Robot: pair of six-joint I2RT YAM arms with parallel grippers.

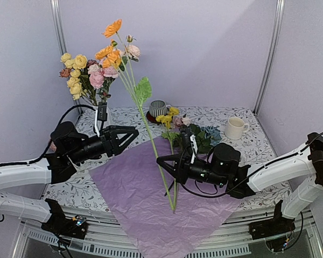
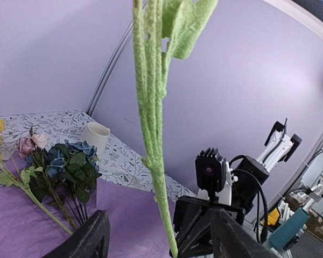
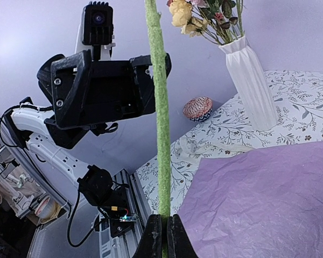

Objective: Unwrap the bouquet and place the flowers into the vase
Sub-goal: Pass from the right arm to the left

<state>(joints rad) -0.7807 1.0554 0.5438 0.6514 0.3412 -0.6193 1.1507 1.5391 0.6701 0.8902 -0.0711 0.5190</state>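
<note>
Right arm well above the crinkled lilac tissue paper sheet (image 1: pixel 151 209), forearm level. The right end effector (image 1: pixel 160 160) pinches the green-stemmed orange-bloom flower spray (image 1: pixel 143 92) upright above the sheet. The left end effector (image 1: pixel 131 135) is level and spread, facing that stem and not closed on it. The right wrist view shows the ribbed white vase (image 3: pixel 250 80) — beyond the sheet, blooms inside.

Around the upright stem (image 1: pixel 152 141), flat paper (image 1: pixel 134 188) at 6 o'clock leaves passage, while loose flowers (image 1: pixel 196 134) at 2 o'clock block the way.
</note>
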